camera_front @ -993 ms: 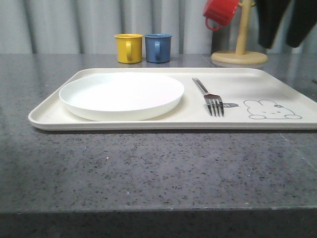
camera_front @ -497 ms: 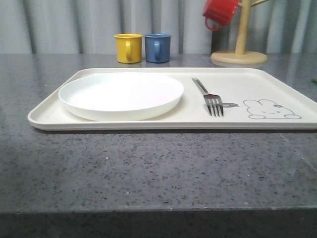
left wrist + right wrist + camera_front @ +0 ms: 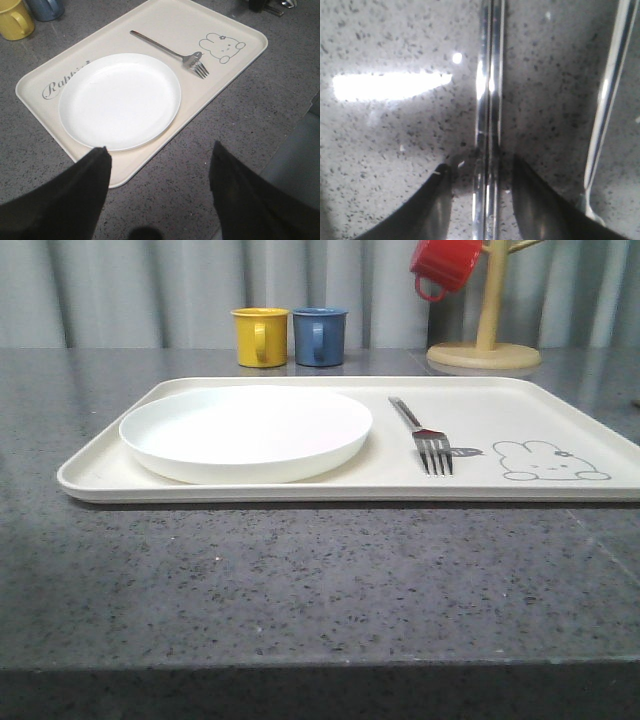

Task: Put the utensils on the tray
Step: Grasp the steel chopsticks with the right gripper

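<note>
A silver fork (image 3: 425, 435) lies on the cream tray (image 3: 480, 400), between the round white plate (image 3: 245, 430) and the rabbit drawing. The left wrist view shows the same fork (image 3: 165, 47) and tray (image 3: 175, 20). My left gripper (image 3: 159, 147) hangs open and empty above the grey table, just off the tray's near corner. A pair of silver chopsticks (image 3: 490, 85) lies side by side on the table. My right gripper (image 3: 480, 162) is low over them, open, one finger on each side with a gap to each. A spoon handle (image 3: 610, 100) lies beside them.
Yellow cup (image 3: 260, 337) and blue cup (image 3: 320, 336) stand behind the tray. A red cup (image 3: 445, 265) hangs on a wooden stand (image 3: 485, 350) at the back right. The white plate (image 3: 117, 100) takes up the tray's left half.
The dark arm at the front view's upper right one second ago has gone out of that view. Tray, plate and fork have stayed put.
</note>
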`<action>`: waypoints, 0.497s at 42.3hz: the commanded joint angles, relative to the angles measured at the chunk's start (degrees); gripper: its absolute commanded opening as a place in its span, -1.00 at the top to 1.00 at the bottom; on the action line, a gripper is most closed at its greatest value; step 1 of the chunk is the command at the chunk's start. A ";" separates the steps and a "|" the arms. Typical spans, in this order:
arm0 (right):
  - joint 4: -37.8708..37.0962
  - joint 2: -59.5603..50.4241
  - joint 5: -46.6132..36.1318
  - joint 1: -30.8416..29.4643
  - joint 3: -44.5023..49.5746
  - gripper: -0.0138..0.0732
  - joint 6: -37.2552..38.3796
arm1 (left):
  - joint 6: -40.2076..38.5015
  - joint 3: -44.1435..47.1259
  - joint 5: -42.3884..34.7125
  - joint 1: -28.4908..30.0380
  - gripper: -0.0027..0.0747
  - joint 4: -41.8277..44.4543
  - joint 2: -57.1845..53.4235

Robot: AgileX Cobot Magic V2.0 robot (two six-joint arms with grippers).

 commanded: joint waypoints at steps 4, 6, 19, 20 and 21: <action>0.19 -2.36 3.23 -0.29 -1.42 0.17 -0.72 | -0.48 -1.51 -4.12 -0.39 -0.18 0.43 -0.23; 0.19 -2.36 3.33 -0.29 -1.42 0.25 -0.72 | -0.48 -1.51 -4.12 -0.39 -0.18 0.43 -0.23; 2.04 -3.04 4.71 0.79 -3.00 0.60 -0.72 | -0.48 -1.51 -4.12 -0.39 -0.18 0.43 -0.23; 3.38 -3.58 5.37 1.59 -3.65 0.60 -0.72 | -0.48 -1.51 -4.12 -0.39 -0.18 0.43 -0.23; 4.27 -3.82 5.73 2.24 -4.13 0.60 -0.79 | -0.48 -1.51 -4.12 -0.39 -0.18 0.43 -0.23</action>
